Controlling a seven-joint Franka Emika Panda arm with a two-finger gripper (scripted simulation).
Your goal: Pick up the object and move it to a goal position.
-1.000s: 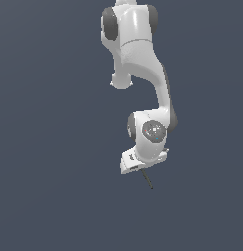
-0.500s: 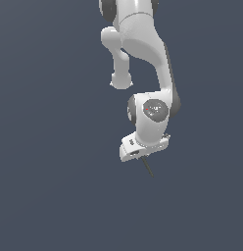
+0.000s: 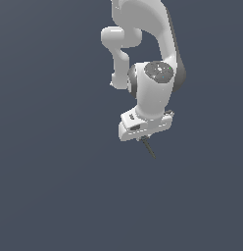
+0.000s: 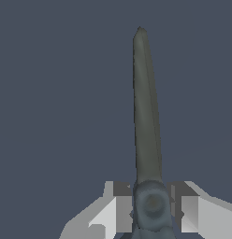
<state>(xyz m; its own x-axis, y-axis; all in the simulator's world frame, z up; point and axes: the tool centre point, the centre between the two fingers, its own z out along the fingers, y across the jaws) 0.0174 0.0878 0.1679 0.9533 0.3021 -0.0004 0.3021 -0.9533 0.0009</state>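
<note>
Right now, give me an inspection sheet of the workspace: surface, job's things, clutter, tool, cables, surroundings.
Surface: plain dark grey-blue everywhere; no table edge or markings seen.
Job's things: scissors, only the thin dark grey blades and the pivot show; the blades stick out past the fingers. The handles are hidden in both views. No goal marker seen.
Clutter: nothing seen.
Tool: tool shut on the scissors, one finger on each side of the pivot; in the exterior view the tool points downward with the blades slanting toward that view's right.
Cables: nothing seen.
Surroundings: only the white arm, entering from the top of the exterior view; nothing else seen.
</note>
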